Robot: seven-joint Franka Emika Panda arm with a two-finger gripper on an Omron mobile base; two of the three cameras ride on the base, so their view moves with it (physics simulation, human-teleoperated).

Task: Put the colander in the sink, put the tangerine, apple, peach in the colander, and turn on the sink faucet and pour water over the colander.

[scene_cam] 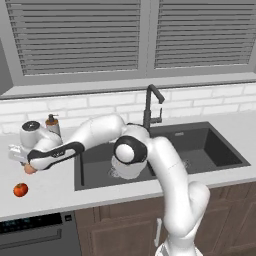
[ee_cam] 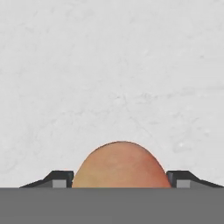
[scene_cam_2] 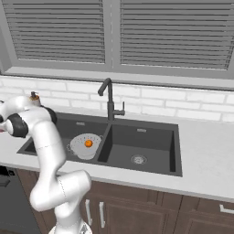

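On the pale surface (scene_cam: 50,192) left of the sink (scene_cam_2: 151,157), we see the gripper (ee_cam: 120,177) down over the peach (ee_cam: 120,166), jaws spread either side of it, contact unclear. The apple (scene_cam: 20,189) lies nearby. The tangerine (scene_cam_2: 88,143) sits in the colander (scene_cam_2: 82,148), in the left basin.

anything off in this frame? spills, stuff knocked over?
Nothing stands out. Colander sits upright in the sink with the tangerine inside; apple rests on the counter; end effector straddles the peach.
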